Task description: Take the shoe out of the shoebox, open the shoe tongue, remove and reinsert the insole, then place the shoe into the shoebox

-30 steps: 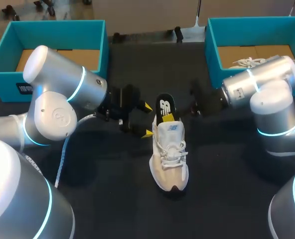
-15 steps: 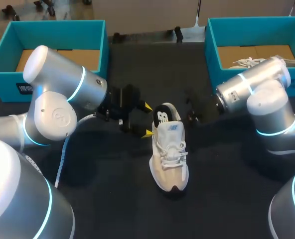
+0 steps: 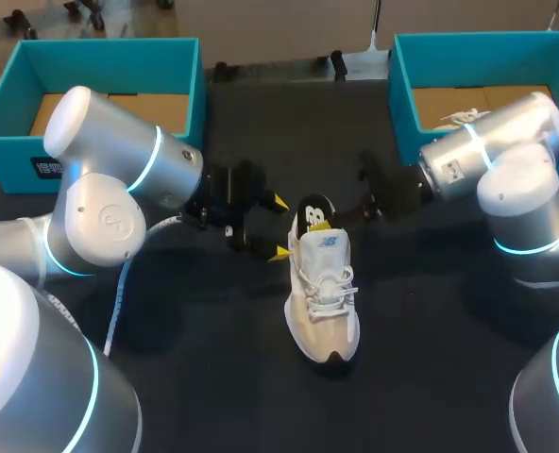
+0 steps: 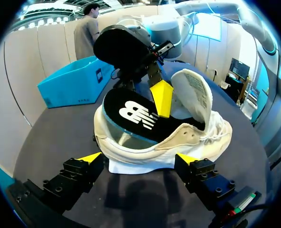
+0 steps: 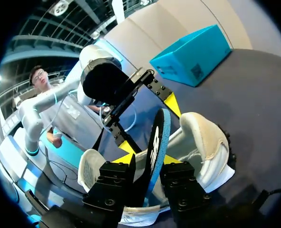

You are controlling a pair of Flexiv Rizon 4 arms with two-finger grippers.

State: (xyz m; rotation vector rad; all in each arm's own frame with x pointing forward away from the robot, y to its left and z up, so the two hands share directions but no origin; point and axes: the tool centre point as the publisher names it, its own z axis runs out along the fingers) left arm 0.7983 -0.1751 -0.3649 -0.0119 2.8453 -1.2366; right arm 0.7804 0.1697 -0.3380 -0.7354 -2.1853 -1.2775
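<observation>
The white shoe stands sole-down on the dark tabletop, toe nearest, heel farthest. At the heel the black insole sticks partly out of the shoe, and the right pincer, coming in from the shoe's right, grips it on both faces. The left pincer sits just left of the heel, fingers spread and clamping nothing. Beyond the shoe, the left box and right box stand well apart; the right one holds a second shoe.
</observation>
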